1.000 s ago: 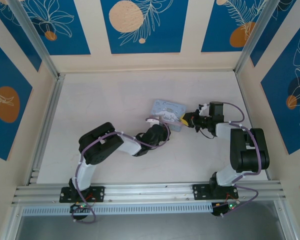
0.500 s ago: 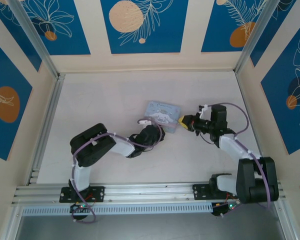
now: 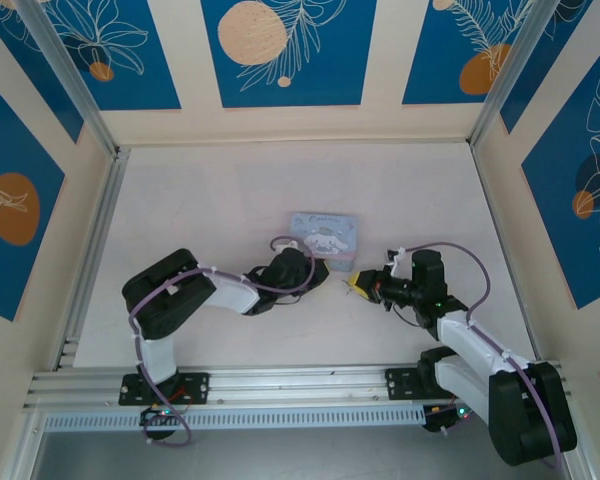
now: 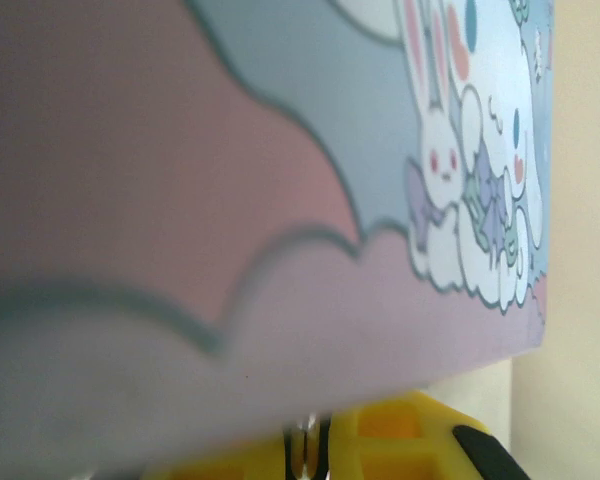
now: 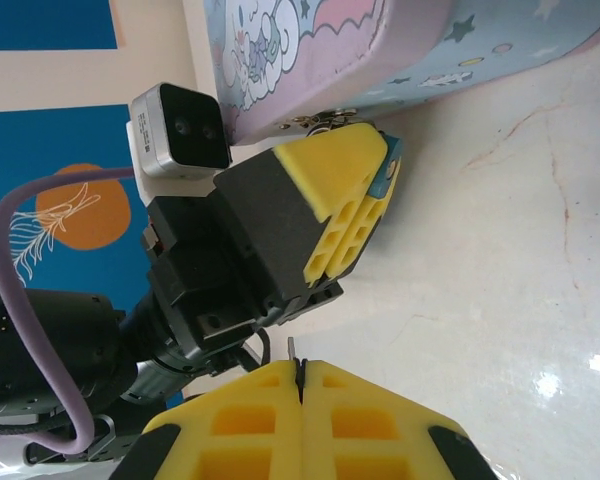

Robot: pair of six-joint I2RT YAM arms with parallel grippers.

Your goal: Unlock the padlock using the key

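Observation:
The pale blue tin (image 3: pixel 326 234) with the white cartoon character lies mid-table; its lid (image 4: pixel 280 180) sits right in front of the left wrist camera. My left gripper (image 3: pixel 323 267) is shut at the tin's near edge, and its yellow fingers (image 5: pixel 345 200) clamp the small blue padlock. The tin's metal clasp, with its rings (image 5: pixel 320 122), sits on the tin's rim just above those fingers. My right gripper (image 3: pixel 360 283) hovers a little off the tin's near right corner. It is shut (image 5: pixel 300 368) on the thin grey key (image 5: pixel 293 348), whose tip pokes out toward the left gripper.
Aluminium rails (image 3: pixel 300 382) run along the near edge and the left side. Patterned blue walls (image 3: pixel 280 50) enclose the pale tabletop (image 3: pixel 210 190). Purple cables (image 3: pixel 460 250) loop off both arms.
The left gripper has drawn the tin slightly toward the near edge and squared it up. The right gripper has swung nearer and away from the tin's corner, still holding the key.

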